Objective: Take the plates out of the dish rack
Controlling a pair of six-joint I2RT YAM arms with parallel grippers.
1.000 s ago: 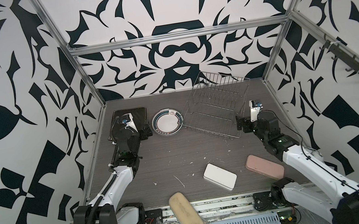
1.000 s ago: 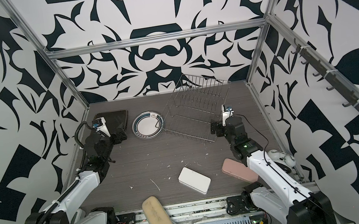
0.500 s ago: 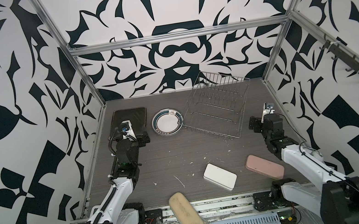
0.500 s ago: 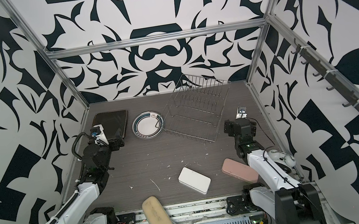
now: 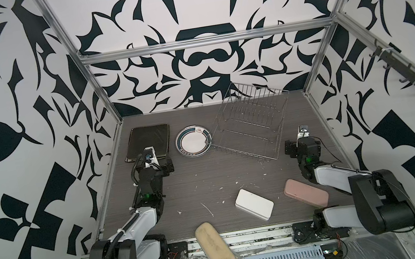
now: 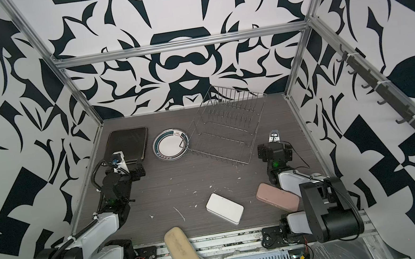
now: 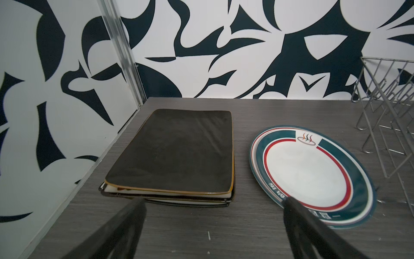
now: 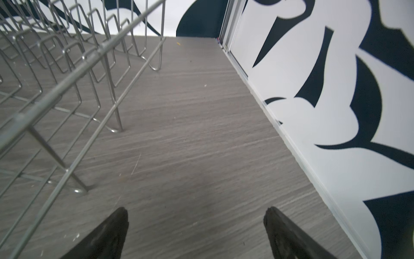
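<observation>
The silver wire dish rack (image 5: 250, 123) (image 6: 228, 124) stands at the back right with no plate showing between its prongs. A stack of square plates (image 5: 148, 141) (image 7: 177, 152), a black one on top, lies at the back left. Beside it lie round white plates (image 5: 194, 144) (image 7: 311, 175) with a teal and red rim; a corner of the rack overlaps that rim. My left gripper (image 7: 215, 206) (image 5: 158, 162) is open and empty just in front of the stack. My right gripper (image 8: 195, 215) (image 5: 298, 139) is open over bare table, right of the rack (image 8: 67, 74).
A white rounded box (image 5: 254, 208) and a pink case (image 5: 305, 196) lie on the front half of the table. A tan case (image 5: 214, 247) rests across the front rail. The right wall (image 8: 324, 89) runs close beside my right gripper.
Both arms have drawn back toward the front. My left gripper has backed off the black plate stack. My right gripper has swung from the rack's front corner out toward the right wall.
</observation>
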